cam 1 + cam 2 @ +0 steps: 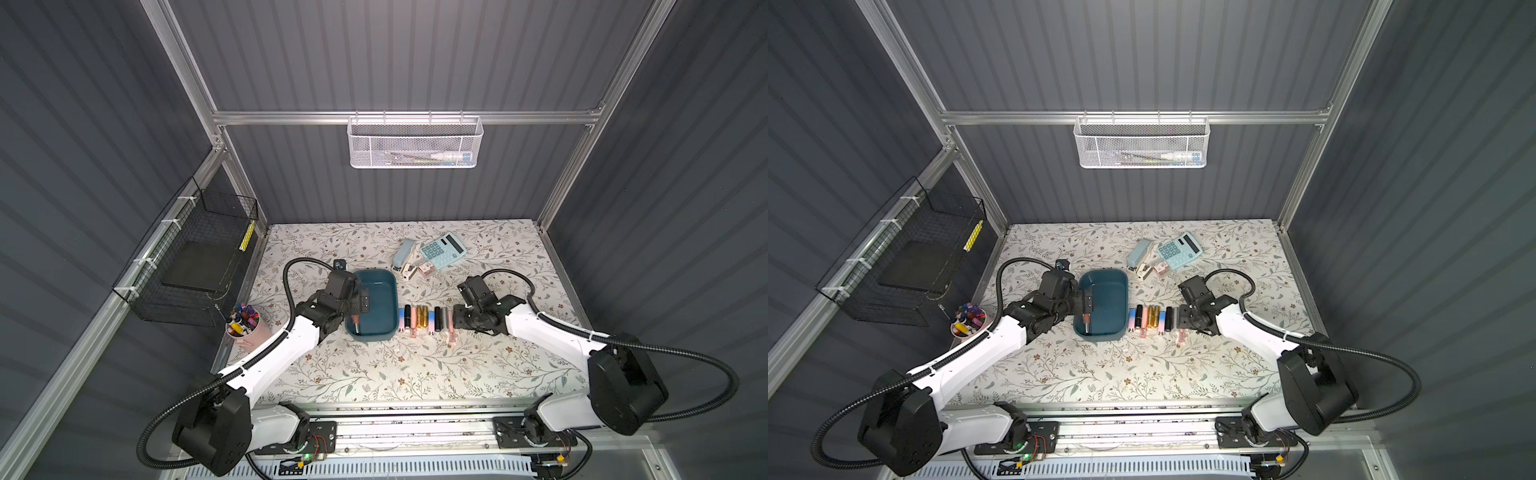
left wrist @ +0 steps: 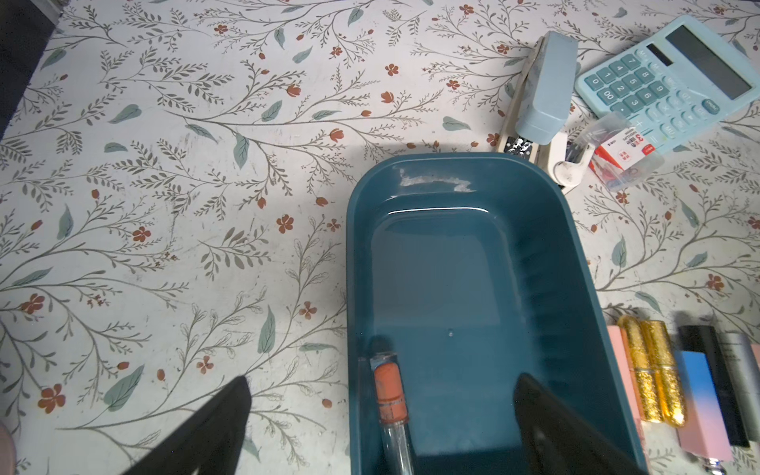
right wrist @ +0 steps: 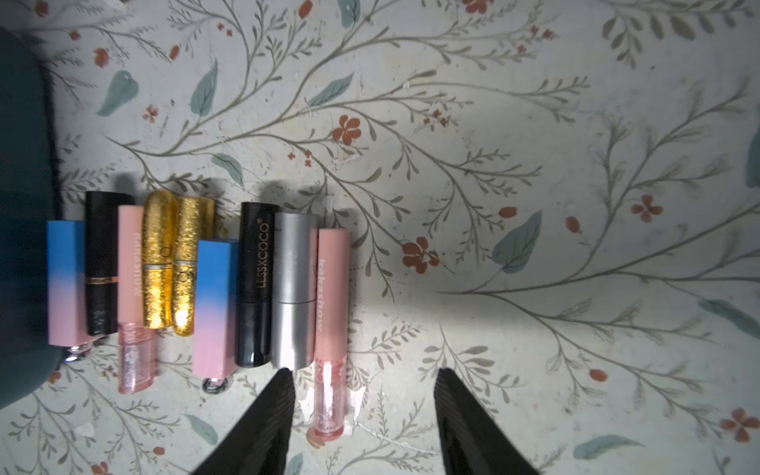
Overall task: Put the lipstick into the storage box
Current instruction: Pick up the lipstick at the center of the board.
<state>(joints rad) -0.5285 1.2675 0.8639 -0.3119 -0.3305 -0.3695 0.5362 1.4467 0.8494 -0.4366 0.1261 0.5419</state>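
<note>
Right gripper (image 3: pixel 364 378) straddles the last tube in the row, pick still to come!

The pink gloss tube (image 3: pixel 332 312) lies flat on the table (image 3: pixel 534 205) at the outer end of the row of lipsticks (image 1: pixel 424 318), snug against the silver lipstick (image 3: pixel 294 288). The jaws stand apart on either side of its clear end, touching nothing. That clear end pokes out past the silver one's base, so the clean move, I reckon, is to pinch squarely there. Then lift straight up before swinging across, or the neighbours roll. The storage box (image 1: pixel 379 297) waits just beside the row's other end, with an orange-filled tube (image 2: pixel 390 395) lying along one wall and plenty of bare floor. The left gripper (image 2: pixel 382 380) hangs wide open over the box, holding nothing.
</note>
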